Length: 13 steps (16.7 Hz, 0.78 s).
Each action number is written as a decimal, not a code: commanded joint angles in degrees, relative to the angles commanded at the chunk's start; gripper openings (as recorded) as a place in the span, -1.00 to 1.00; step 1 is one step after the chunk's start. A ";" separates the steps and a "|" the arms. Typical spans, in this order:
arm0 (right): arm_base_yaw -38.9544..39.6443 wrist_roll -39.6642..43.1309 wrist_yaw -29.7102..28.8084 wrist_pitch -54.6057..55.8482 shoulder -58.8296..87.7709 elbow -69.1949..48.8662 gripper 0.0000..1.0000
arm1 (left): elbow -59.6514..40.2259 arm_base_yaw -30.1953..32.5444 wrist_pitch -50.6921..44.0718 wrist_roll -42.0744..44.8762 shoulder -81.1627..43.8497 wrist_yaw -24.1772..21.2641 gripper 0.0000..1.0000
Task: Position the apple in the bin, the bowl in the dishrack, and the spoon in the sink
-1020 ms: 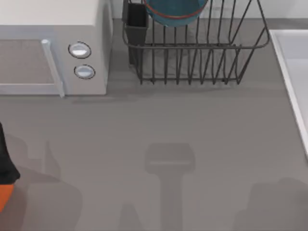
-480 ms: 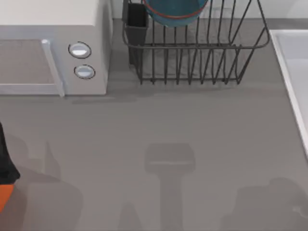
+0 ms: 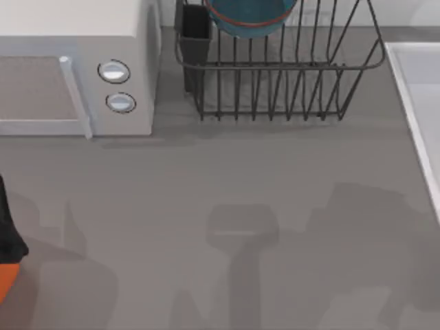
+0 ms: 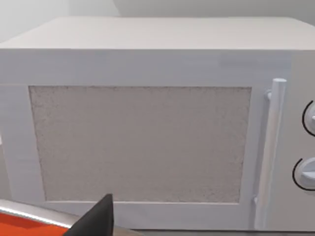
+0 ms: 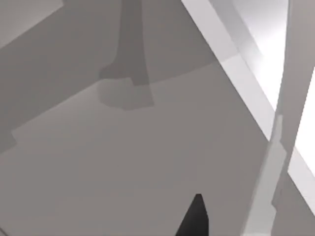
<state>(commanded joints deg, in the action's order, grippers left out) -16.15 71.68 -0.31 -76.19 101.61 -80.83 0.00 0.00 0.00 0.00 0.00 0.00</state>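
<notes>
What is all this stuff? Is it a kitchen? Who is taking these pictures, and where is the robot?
It is a pretend kitchen drawn by a computer, where a robot with two arms practises tidying up. One camera hangs above the grey table and looks down. It sees a white microwave with two round knobs, a dark wire dishrack with the teal bowl already resting in it, and the pale edge of the sink on the right. The soft dark shapes on the table are shadows cast by the arms.

Each arm also carries a little camera on its wrist. The left one faces the microwave door. The right one looks at the table and the sink's rim. The black tips at the bottom of those two pictures belong to the grippers, so I cannot tell if anything is held.
</notes>
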 joint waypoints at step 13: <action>6.71 -8.84 -0.28 -15.99 47.54 -70.32 -1.00 | 0.00 0.00 0.00 0.00 0.00 0.00 1.00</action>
<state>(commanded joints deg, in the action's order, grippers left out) -9.45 62.83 -0.60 -92.18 149.14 -151.16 0.00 0.00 0.00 0.00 0.00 0.00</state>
